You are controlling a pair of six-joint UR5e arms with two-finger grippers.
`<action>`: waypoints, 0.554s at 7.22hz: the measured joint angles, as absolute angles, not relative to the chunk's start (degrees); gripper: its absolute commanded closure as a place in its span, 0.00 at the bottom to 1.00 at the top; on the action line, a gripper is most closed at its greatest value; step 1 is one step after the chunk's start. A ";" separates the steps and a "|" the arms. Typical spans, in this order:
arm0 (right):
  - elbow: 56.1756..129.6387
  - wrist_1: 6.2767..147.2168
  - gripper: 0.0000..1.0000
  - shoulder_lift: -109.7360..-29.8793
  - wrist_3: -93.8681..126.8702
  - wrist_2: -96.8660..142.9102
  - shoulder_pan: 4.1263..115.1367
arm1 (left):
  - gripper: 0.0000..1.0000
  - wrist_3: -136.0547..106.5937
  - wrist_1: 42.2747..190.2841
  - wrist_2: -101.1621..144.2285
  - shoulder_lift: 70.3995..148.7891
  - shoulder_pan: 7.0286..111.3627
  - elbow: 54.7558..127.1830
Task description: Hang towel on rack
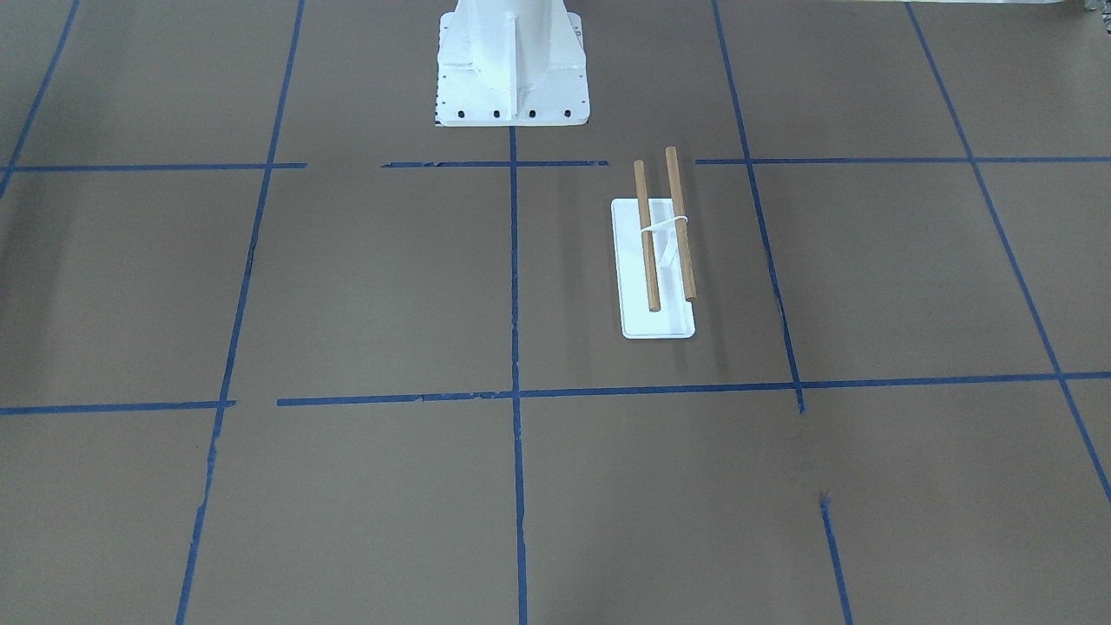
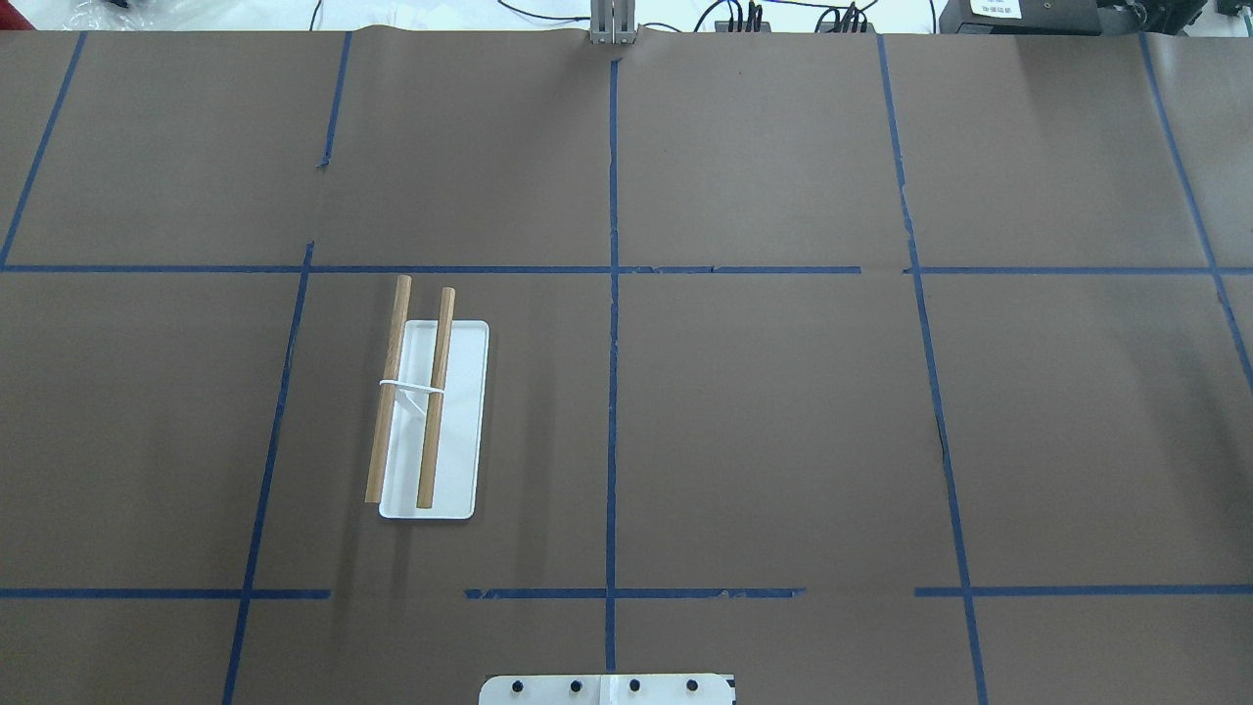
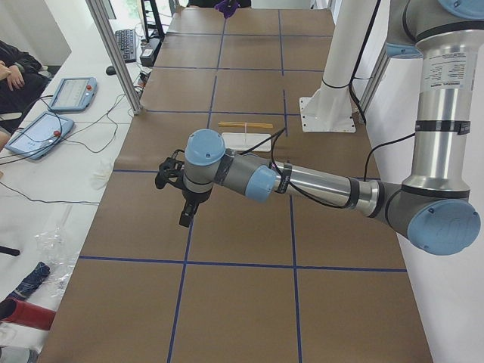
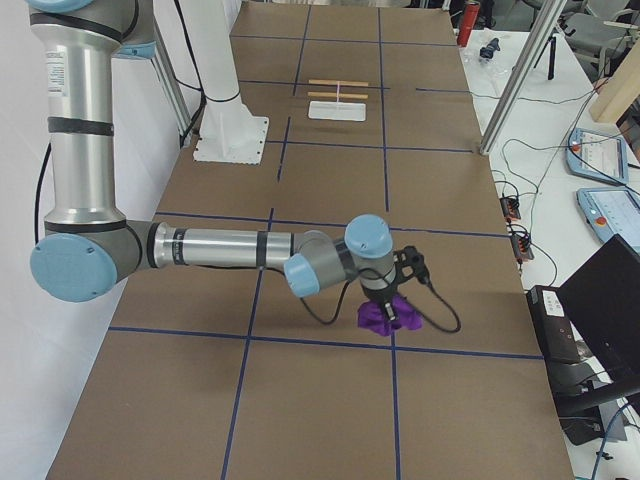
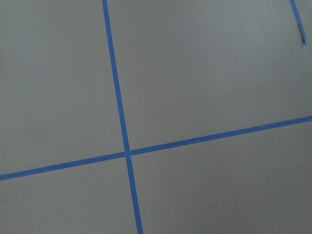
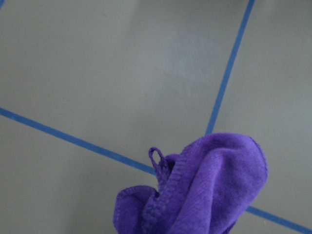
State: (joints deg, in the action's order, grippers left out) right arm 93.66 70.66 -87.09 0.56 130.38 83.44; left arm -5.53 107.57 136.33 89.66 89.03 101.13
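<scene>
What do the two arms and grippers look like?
The left arm and right arm: silver tubes, light-blue joint caps, black rings on the upright segments. Black cables loop along both forearms to black grippers, left gripper and right gripper.

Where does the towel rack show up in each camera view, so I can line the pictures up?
Exterior front-facing: rack just right of centre.
Overhead exterior: rack left of centre.
Exterior left: rack small, far up the table, upper middle.
Exterior right: rack small, far, top centre.
Left wrist-mounted: not in it.
Right wrist-mounted: not in it.
Shared landmark: the white robot pedestal, near the rack in all four exterior views.
</scene>
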 measured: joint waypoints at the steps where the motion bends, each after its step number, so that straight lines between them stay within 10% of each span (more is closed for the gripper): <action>1: 95.29 74.83 1.00 -81.33 1.73 130.37 80.74 | 0.00 -9.29 117.30 136.12 89.74 88.12 98.71; 4: 97.34 73.73 1.00 -68.35 17.55 125.15 67.85 | 0.00 -25.59 140.41 129.38 90.18 80.84 93.78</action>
State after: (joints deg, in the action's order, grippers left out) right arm 97.34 73.73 -68.35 17.55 125.15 67.85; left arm -25.59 140.41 129.38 90.18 80.84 93.78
